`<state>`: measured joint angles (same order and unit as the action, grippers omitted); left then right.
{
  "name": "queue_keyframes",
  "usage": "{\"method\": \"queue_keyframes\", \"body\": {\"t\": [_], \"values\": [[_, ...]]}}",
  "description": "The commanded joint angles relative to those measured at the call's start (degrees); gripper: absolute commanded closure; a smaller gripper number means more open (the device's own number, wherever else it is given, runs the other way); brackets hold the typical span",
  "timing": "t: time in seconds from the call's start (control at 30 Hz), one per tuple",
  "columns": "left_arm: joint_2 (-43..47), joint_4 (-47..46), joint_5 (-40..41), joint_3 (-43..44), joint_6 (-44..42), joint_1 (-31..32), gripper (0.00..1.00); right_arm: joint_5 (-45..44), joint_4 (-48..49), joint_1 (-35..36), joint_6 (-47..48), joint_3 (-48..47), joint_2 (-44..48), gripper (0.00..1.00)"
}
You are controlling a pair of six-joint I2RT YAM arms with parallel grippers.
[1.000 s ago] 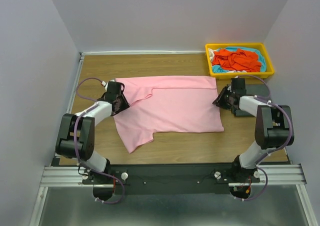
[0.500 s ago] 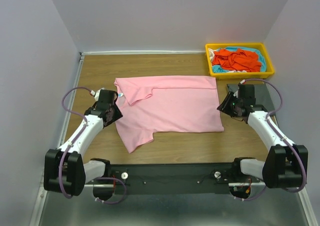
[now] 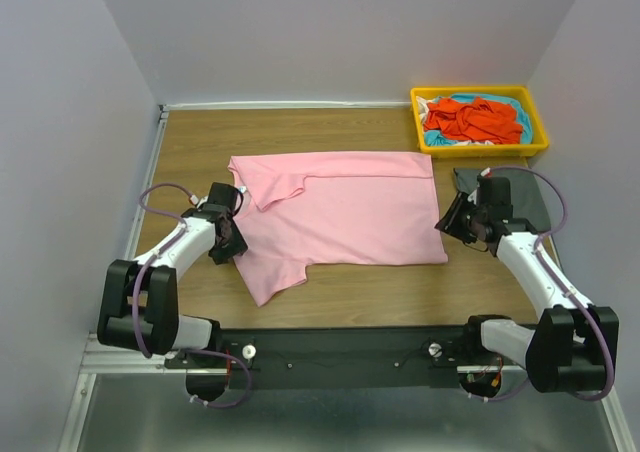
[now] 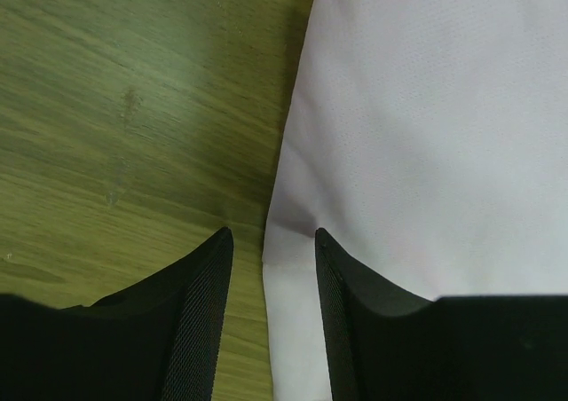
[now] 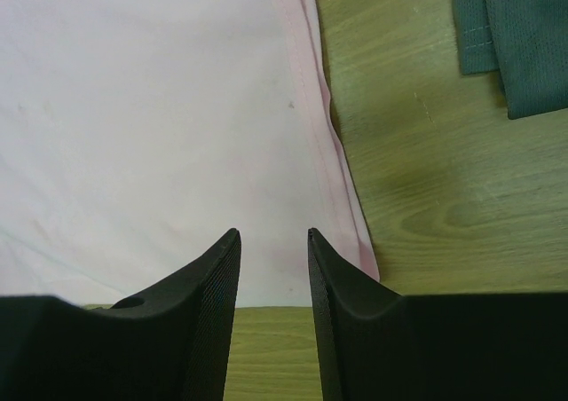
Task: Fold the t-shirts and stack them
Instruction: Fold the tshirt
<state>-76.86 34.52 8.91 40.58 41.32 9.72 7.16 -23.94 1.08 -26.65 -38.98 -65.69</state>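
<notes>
You have the light pink t-shirt (image 3: 340, 207) spread flat across the middle of the desk (image 3: 300, 127), its collar end toward the left edge and its hem toward the right edge. One sleeve points toward the near edge on the left side, and a flap of cloth is folded over near the far left corner of the shirt. Your left gripper (image 4: 272, 234) sits low at the shirt's left side, and its wrist camera shows the two fingers parted by a narrow gap, with the edge of the pink cloth running between them. They are not closed on it. Your right gripper (image 5: 272, 234) is raised above the shirt's right side by the hem, close to the corner nearest you. Its fingers are also slightly apart, over pink fabric and holding nothing. The dark grey t-shirt (image 3: 525, 197) lies flat by the right edge of the desk, just beyond the right arm and apart from the pink hem. In the far right corner stands the yellow tray (image 3: 480, 92), where the orange-red t-shirt (image 3: 470, 117) is bunched on top of the turquoise t-shirt (image 3: 520, 120).
</notes>
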Motion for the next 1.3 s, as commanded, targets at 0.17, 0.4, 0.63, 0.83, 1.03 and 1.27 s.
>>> {"method": "queue_keyframes", "body": {"t": [0.17, 0.4, 0.63, 0.83, 1.03, 1.27], "values": [[-2.5, 6.0, 4.0, 3.4, -0.4, 0.1, 0.57, 0.9, -0.8, 0.7, 1.0, 1.6, 2.9, 0.57], [-4.7, 6.8, 4.0, 4.2, -0.3, 0.7, 0.57, -0.5, -0.3, 2.3, 0.8, 2.5, 3.9, 0.57], [-2.5, 4.9, 1.3, 3.5, 1.4, 1.1, 0.57, -0.8, 0.2, 2.7, 0.6, 3.5, 4.0, 0.57], [-1.0, 3.4, 0.4, 2.0, 2.6, 1.3, 0.56, -0.7, 0.7, 2.6, 0.6, 3.8, 3.8, 0.57], [-2.2, 2.1, -0.8, 0.9, 3.4, 2.1, 0.56, -0.6, 0.9, 2.6, 0.6, 3.9, 3.8, 0.57], [-5.5, 3.3, 0.8, 2.2, 4.2, 4.1, 0.56, -0.7, 1.1, 2.6, 0.5, 3.9, 4.7, 0.57]]}}
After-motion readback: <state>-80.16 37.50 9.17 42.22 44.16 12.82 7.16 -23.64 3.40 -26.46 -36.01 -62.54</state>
